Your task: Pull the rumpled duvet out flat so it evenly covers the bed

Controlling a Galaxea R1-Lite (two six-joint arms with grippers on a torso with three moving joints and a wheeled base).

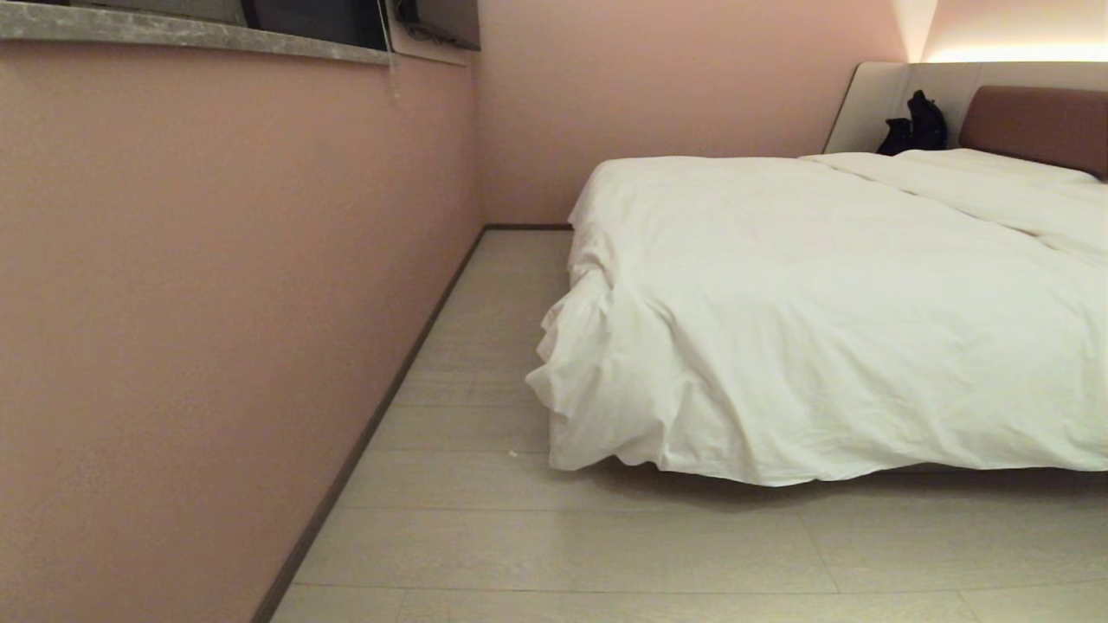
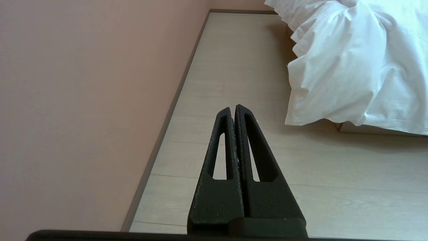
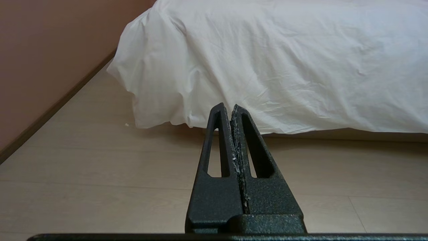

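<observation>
**White duvet drapes the bed's corner as I wait with both arms low**

I face the foot corner of the bed (image 1: 1034,121), which stands to my right, its reddish-brown headboard at the far end against pale panels. The duvet (image 1: 822,294) lies across the top and hangs over the near edge and the corner, reaching almost to the floor (image 1: 563,536). At the corner nearest the pink wall (image 1: 199,303) it bunches into soft folds; across the top it looks broad and mostly smooth, with a long ridge running toward the headboard. A small dark object (image 1: 916,125) sits by the headboard panel; I cannot tell what it is.

Neither of my arms shows in the head view. My left gripper (image 2: 233,107) points out over the pale floorboards between the wall and the bed, its jaws pressed together on nothing, with the bunched duvet corner ahead and off to one side, well apart from the tips. My right gripper (image 3: 227,106) points straight at the hanging side of the duvet, low over the floor, its jaws likewise together and empty, short of the cloth and not touching it. A strip of the bed's base shows in shadow under the duvet's hem.
</observation>
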